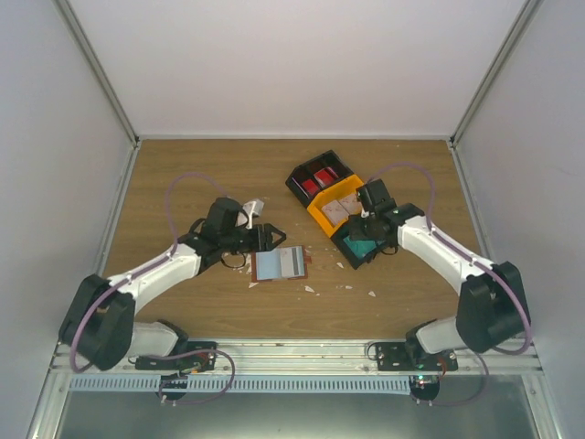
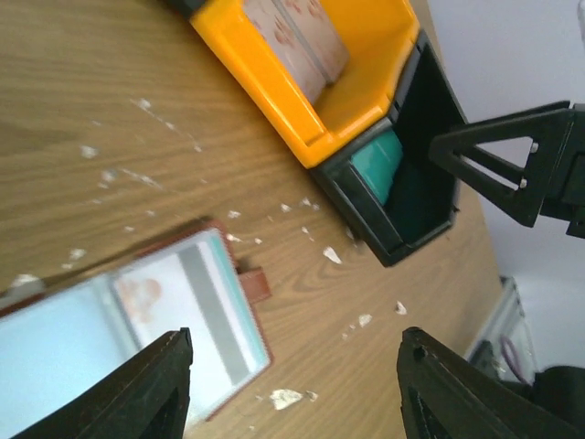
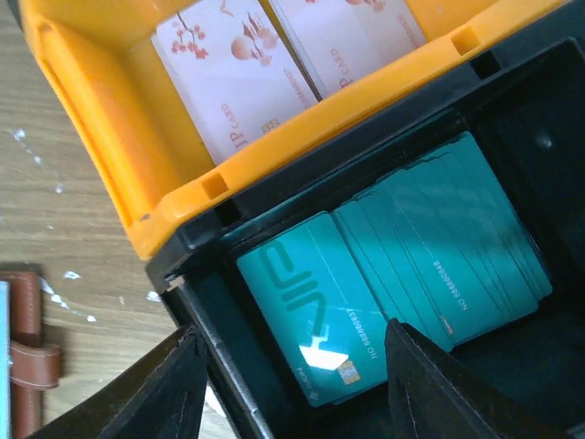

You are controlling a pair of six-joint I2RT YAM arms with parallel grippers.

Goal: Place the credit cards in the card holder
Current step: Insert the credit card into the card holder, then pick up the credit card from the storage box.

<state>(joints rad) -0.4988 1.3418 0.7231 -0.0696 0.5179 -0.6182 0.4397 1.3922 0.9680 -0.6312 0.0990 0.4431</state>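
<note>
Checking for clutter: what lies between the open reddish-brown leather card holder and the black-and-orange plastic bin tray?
Only wooden tabletop strewn with small white scraps, clearest in the left wrist view.

Black-and-orange bin tray (image 1: 319,213) and white scraps (image 2: 285,397) on wooden table (image 1: 183,165)

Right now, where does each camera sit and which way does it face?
Top: fixed above and behind, looking down on the table; left arm and right arm show, bases nearest.
Left wrist: on the left arm, looking past the open left gripper at the card holder and bin.
Right wrist: on the right arm, looking past the open right gripper down into the teal cards.
Shared: both wrist views show the bin, teal cards and card holder.
</note>
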